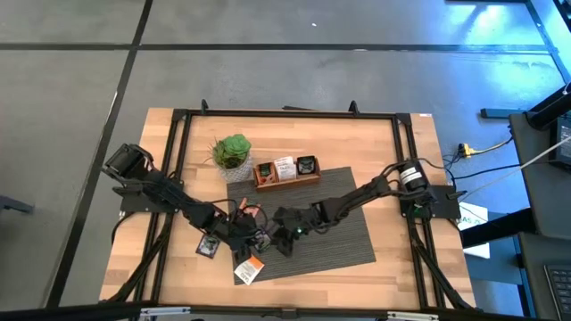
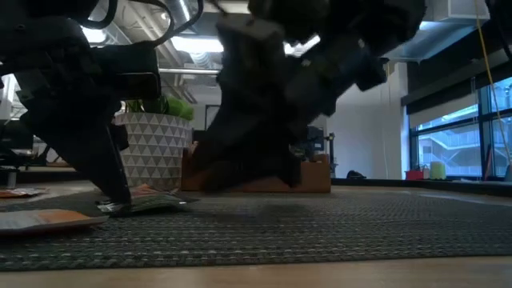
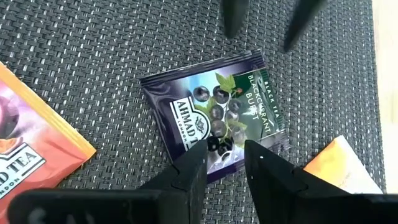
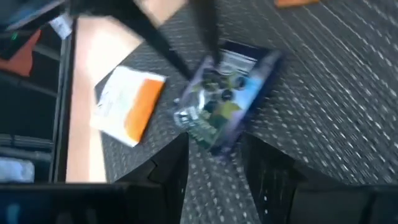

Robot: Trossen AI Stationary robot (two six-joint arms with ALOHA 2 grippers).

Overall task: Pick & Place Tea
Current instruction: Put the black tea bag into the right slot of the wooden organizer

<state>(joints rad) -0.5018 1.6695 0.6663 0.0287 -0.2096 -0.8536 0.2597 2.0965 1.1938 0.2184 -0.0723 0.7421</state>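
Observation:
A dark purple tea sachet (image 3: 214,121) lies flat on the grey woven mat (image 1: 348,236), blurred in the right wrist view (image 4: 227,99). My left gripper (image 3: 224,162) is open and low over it, its two fingertips at the sachet's one edge. My right gripper (image 4: 214,165) is open at the opposite side, its fingers (image 3: 236,15) just short of the sachet's far edge. An orange sachet (image 3: 31,155) and a white-and-orange one (image 4: 127,102) lie flat beside it. My left gripper comes slanting down on the dark sachet's edge (image 3: 217,158), one fingertip (image 3: 193,165) on either side of a strip of it. I cannot tell whether the fingertips touch the sachet. The sachet lies flat on the mat.
The wooden tray (image 1: 287,183) with sachets in it stands at the mat's far edge, the potted plant (image 1: 232,152) to its left. One dark sachet (image 1: 207,245) lies on the bare wood left of the mat. The mat's right half is free.

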